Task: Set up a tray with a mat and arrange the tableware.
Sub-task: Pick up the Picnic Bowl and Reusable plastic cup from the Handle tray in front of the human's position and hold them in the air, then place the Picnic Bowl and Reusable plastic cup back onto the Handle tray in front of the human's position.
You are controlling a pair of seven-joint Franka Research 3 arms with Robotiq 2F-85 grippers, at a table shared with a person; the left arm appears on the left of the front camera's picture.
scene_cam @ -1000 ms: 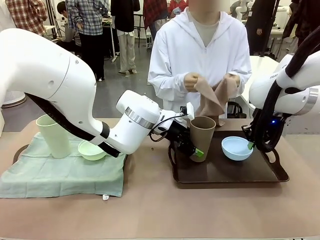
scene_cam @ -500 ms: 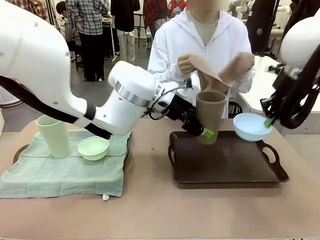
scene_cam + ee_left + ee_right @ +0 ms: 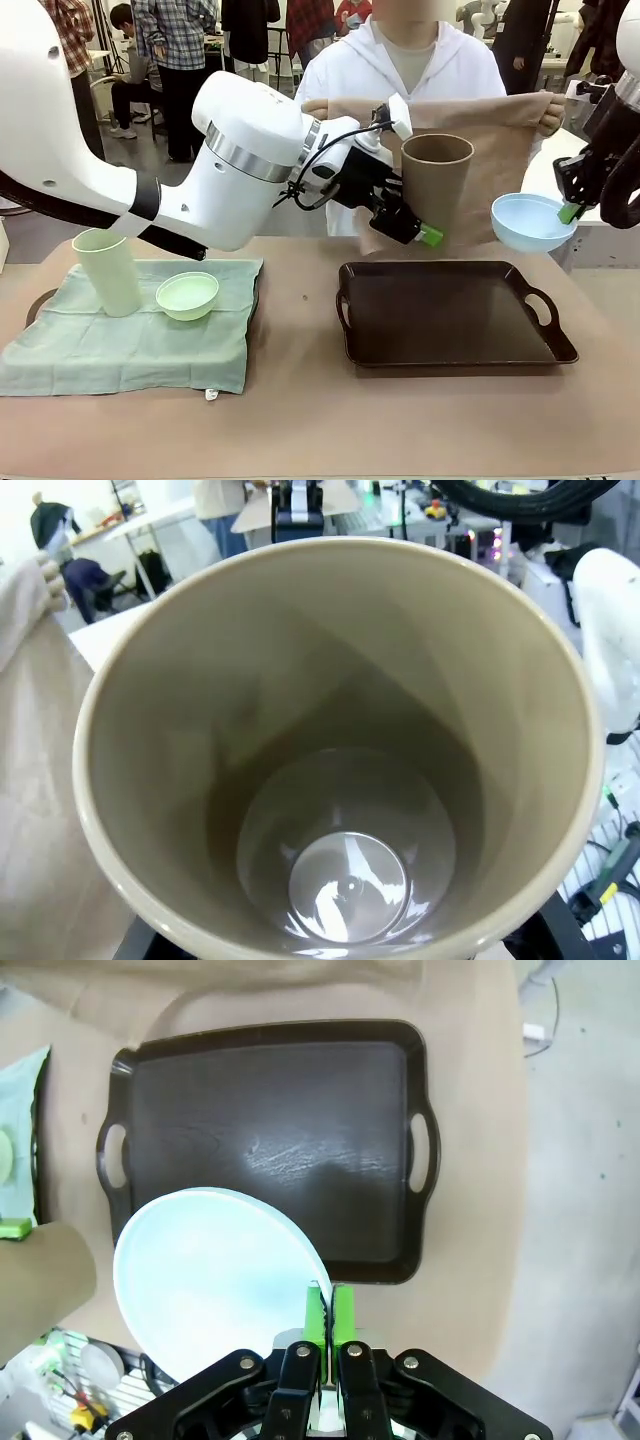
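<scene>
My left gripper (image 3: 414, 218) is shut on the brown tumbler (image 3: 435, 185) and holds it upright in the air above the dark brown tray (image 3: 450, 345). The tumbler's inside (image 3: 340, 780) faces the left wrist camera. My right gripper (image 3: 570, 211) is shut on the rim of the light blue bowl (image 3: 530, 222) and holds it above the tray's right end. In the right wrist view the green fingertips (image 3: 318, 1312) pinch the bowl (image 3: 210, 1280) over the tray (image 3: 270, 1120). Behind the tray, the person holds a tan mat (image 3: 500, 130) spread out with both hands.
At the left, a pale green tumbler (image 3: 105, 270) and a mint green bowl (image 3: 187, 295) stand on a green mat (image 3: 130, 350) over a second tray (image 3: 40, 300). The left arm's big white links (image 3: 240, 160) span the table's left half.
Both arms lifted their loads off the tray: the brown tumbler rose, the blue bowl rose and went right. The person unfolded the tan mat and now holds it spread wide.
</scene>
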